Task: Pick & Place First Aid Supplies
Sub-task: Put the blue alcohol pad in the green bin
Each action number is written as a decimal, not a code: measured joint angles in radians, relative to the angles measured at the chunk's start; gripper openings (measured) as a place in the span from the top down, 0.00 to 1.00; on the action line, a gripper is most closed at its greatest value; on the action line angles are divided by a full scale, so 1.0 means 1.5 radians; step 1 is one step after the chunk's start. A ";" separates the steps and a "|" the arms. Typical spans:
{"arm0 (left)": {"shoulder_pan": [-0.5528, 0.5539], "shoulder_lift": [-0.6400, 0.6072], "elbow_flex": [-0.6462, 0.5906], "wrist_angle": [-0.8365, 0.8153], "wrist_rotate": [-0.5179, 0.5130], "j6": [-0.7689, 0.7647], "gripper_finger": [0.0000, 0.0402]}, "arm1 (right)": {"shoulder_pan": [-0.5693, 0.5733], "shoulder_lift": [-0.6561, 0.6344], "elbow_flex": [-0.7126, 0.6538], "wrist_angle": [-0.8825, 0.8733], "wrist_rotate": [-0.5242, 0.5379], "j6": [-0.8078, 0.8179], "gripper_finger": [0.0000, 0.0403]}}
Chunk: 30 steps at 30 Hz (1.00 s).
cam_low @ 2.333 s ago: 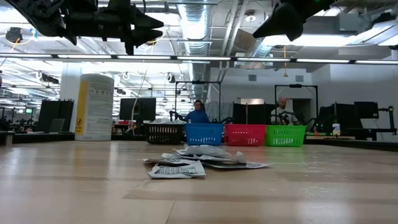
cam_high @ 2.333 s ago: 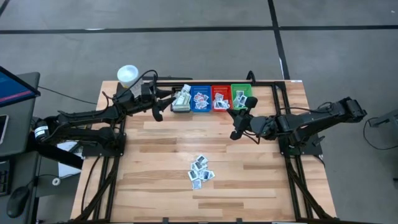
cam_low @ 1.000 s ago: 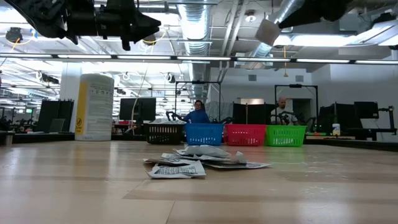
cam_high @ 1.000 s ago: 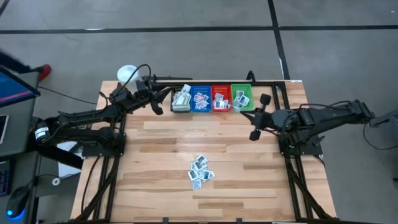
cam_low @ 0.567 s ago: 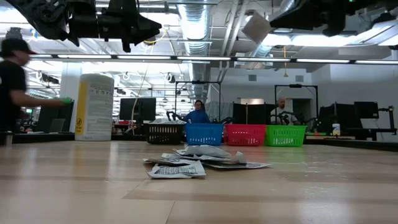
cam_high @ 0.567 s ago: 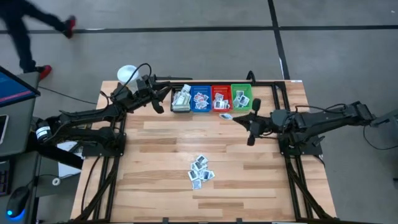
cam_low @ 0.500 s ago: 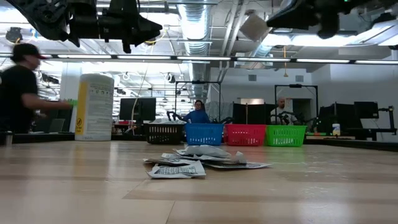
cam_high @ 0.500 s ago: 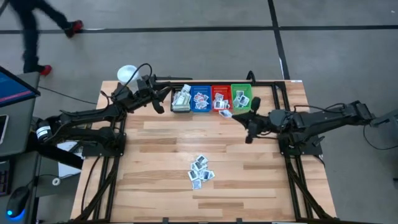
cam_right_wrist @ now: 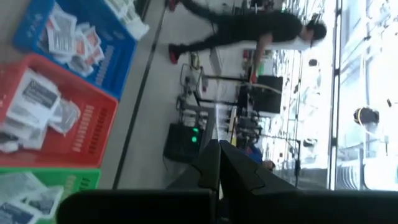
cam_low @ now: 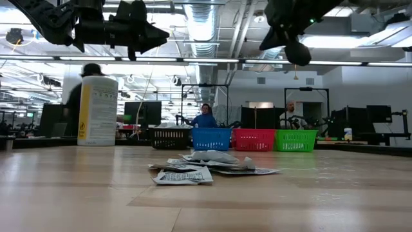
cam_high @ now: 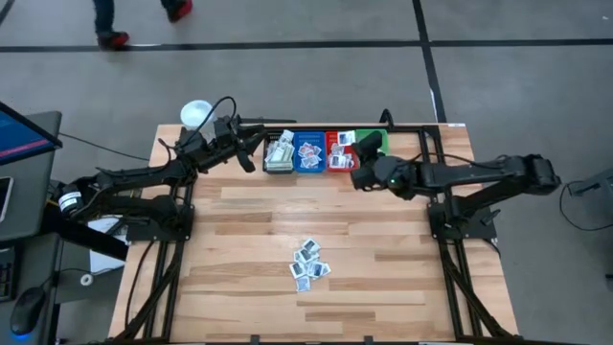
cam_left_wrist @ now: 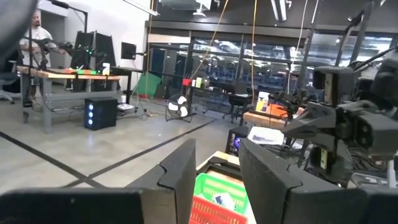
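Hovering over the red/green bins at the desk's far edge: right tool (cam_high: 356, 178), fingers pressed together, a thin packet held between them, edge-on in the right wrist view. Left tool (cam_high: 245, 163) parked beside the black bin (cam_high: 279, 153), fingers apart w/ a clear gap in the left wrist view, nothing held.

Progress, judging by the layout: partly done. Packets already lying in all four bins: black, blue bin (cam_high: 308, 151), red bin (cam_right_wrist: 43, 118), green bin (cam_right_wrist: 37, 190); right wrist view shows red and blue well stocked. Still left: a small pile of first aid supplies (cam_high: 308, 264) mid-desk toward the near side, well apart from both tools. Low view shows the same pile (cam_low: 206, 166) flat on the desk (cam_high: 239, 240), untouched. So several more pick/place rounds needed, approx. a dozen packets by eye, exact count unclear.

Vs. a sec ago: right tool swung in from just in front of the bins to over the red/green boundary. The packet seen near the red bin half a sec ago is still in the right tool's grip. Left tool unmoved. Pile unchanged. A person walking past behind the desk, by the white tub (cam_low: 96, 111).
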 joint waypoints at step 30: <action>-0.006 0.000 0.000 -0.005 0.016 -0.036 0.70 | 0.111 0.011 0.024 -0.031 0.159 0.249 1.00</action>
